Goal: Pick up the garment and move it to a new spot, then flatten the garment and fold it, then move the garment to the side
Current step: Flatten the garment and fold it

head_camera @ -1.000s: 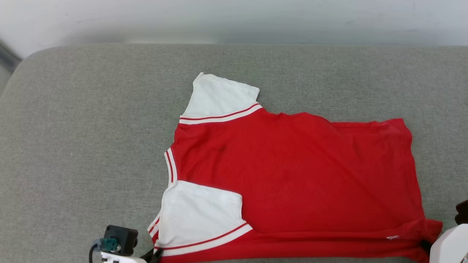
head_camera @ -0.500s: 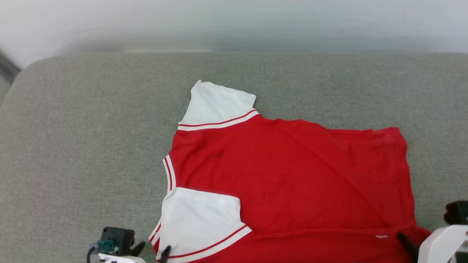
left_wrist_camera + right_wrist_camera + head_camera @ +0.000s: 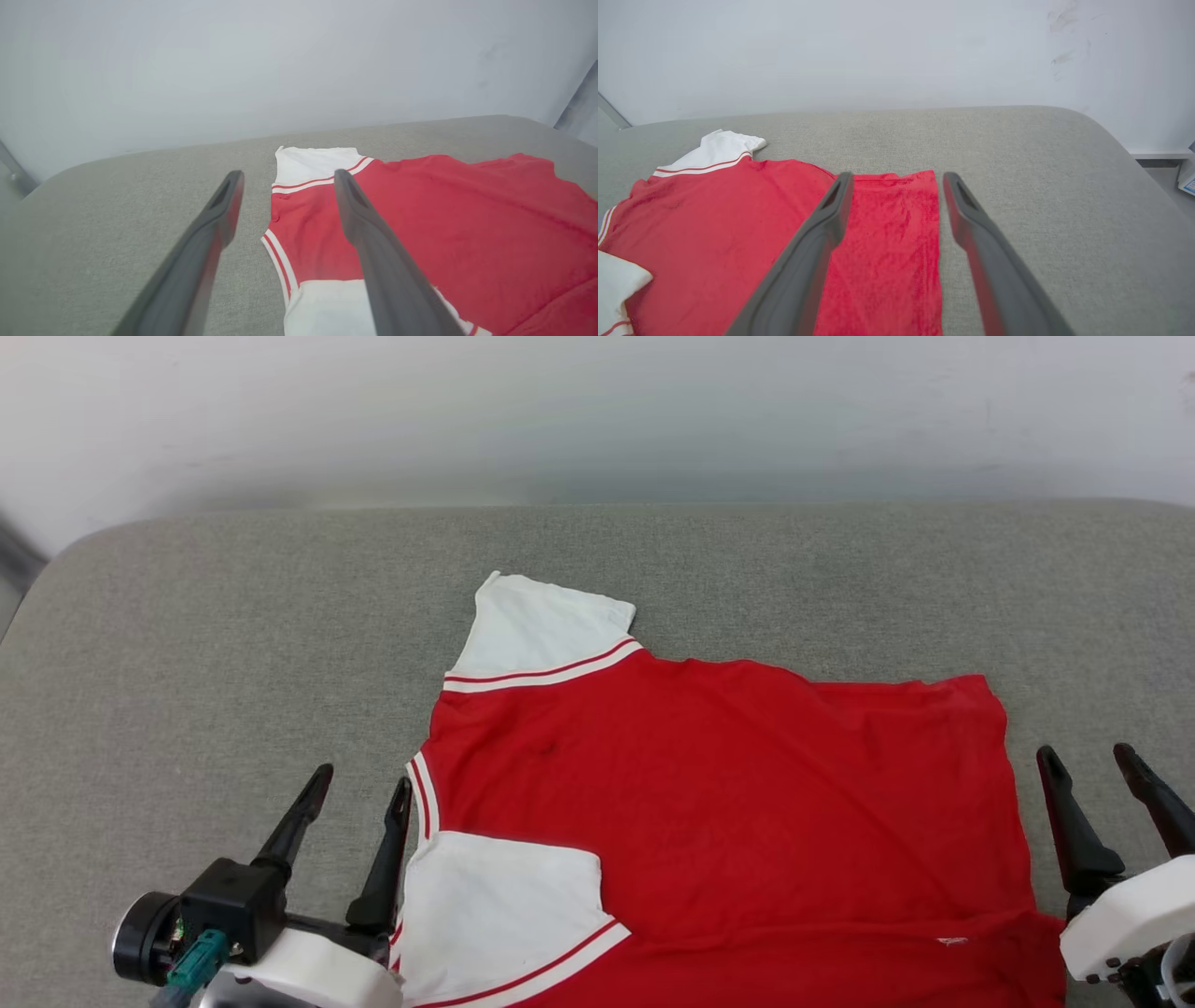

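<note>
The garment (image 3: 728,812) is a red T-shirt with white sleeves and red-white trim, lying plain side up on the grey cushion (image 3: 215,663), its collar to the left and hem to the right. Its near sleeve is folded onto the body, and the near edge is turned over in a strip. My left gripper (image 3: 359,782) stands open just left of the collar, nothing between its fingers. My right gripper (image 3: 1088,756) stands open just right of the hem, also empty. The garment (image 3: 420,224) shows past the left fingers, and the hem end of the garment (image 3: 887,242) shows between the right fingers.
A pale wall (image 3: 597,411) rises right behind the cushion. The cushion's rounded left corner (image 3: 84,546) and its right end (image 3: 1111,140) drop off to the floor. Bare grey fabric lies on both sides of the shirt.
Both grippers have opened, let go of the shirt's near edge and risen beside it. The head camera has tilted, so the whole picture sits lower.
</note>
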